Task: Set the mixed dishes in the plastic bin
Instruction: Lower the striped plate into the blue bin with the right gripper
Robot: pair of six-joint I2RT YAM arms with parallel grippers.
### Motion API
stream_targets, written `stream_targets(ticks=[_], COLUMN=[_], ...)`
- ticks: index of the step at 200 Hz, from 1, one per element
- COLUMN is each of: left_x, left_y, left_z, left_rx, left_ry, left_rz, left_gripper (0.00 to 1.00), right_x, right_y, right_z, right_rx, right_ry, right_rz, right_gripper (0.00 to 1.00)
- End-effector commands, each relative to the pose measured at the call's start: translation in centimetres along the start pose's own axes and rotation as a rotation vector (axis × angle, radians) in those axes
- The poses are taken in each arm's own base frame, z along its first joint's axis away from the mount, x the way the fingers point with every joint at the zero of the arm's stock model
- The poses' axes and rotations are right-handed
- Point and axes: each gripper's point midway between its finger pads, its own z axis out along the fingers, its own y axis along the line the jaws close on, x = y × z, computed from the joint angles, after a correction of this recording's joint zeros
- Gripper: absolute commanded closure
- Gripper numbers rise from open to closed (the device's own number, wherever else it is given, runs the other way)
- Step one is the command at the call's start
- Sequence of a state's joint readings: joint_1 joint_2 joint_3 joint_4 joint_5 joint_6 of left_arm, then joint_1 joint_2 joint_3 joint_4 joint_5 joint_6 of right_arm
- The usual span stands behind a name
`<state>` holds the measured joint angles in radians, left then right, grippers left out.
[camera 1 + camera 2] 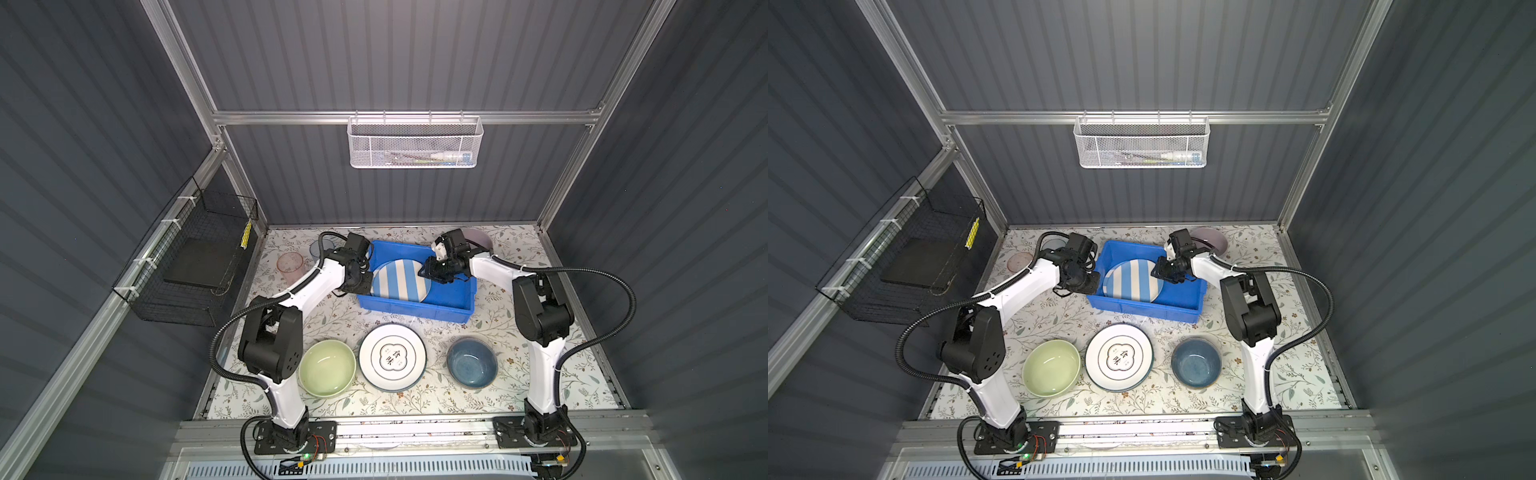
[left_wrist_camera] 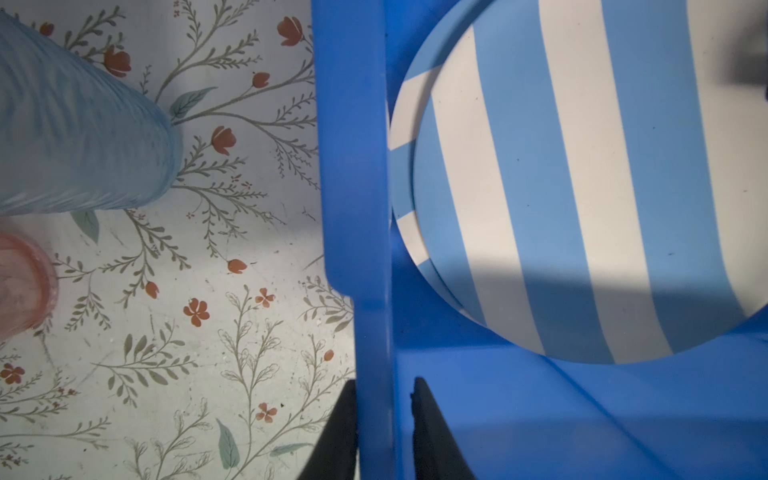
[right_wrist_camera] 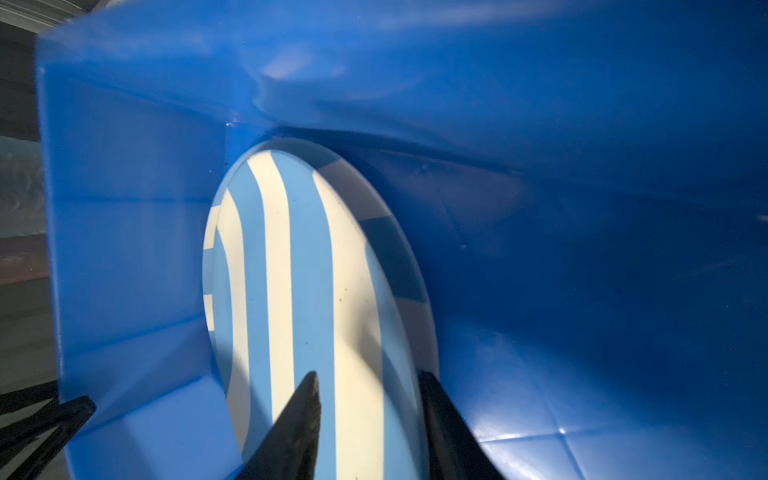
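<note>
Blue-and-white stripes mark the plate [image 1: 401, 279] that now lies inside the plastic bin [image 1: 415, 309], at the middle of both top views, its edge close to the bin's left-hand wall; whether it sits flat or slightly propped I cannot tell. The right gripper [image 3: 370, 399] reaches in over it with its jaws parted, one finger above the plate's face and the other beyond its rim, gripping nothing, so I judge this to be the release that ends the first placement. The left gripper [image 2: 384, 399] is closed about the bin's wall, one finger outside and one inside, apparently steadying it. Waiting on the floral mat are the green bowl [image 1: 327, 368], ringed white plate [image 1: 392, 357] and blue bowl [image 1: 472, 368] along the lower part of the frame, a pink tumbler [image 1: 290, 262] at left and a pale bowl [image 1: 478, 237] at upper right. Next, the right arm should lift straight clear without dragging the plate, then go for a nearby dish, probably the blue bowl.
</note>
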<state>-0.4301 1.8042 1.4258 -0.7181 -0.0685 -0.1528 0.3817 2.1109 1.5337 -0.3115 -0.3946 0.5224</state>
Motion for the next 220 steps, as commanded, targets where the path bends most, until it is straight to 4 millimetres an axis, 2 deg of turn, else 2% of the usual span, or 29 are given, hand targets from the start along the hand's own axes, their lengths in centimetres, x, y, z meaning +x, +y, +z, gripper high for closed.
stream_targets(ticks=[1,69,155,220], left_x=[0.0,-0.1,-0.4,-0.3], left_y=[-0.1,-0.4,-0.5,-0.1], left_z=[-0.1,0.0,-0.1,-0.4], left_rx=[0.006,0.023,0.024,0.012], left_ry=[0.013,0.013,0.008,0.001], left_rz=[-0.013,-0.016,-0.018,-0.017], left_gripper=[0.76,0.76,0.76,0.75], right_x=[-0.1,0.2,0.0,-0.3], right_y=[0.6,0.5,1.4,0.2], right_z=[-0.1,0.8,1.5,0.8], right_rx=[-0.005,-0.011,-0.001,0.089], right_ry=[0.0,0.019,0.016,-0.007], right_rz=[-0.01,0.009,-0.001,-0.018], right_gripper=[0.58,0.53,0.48,0.41])
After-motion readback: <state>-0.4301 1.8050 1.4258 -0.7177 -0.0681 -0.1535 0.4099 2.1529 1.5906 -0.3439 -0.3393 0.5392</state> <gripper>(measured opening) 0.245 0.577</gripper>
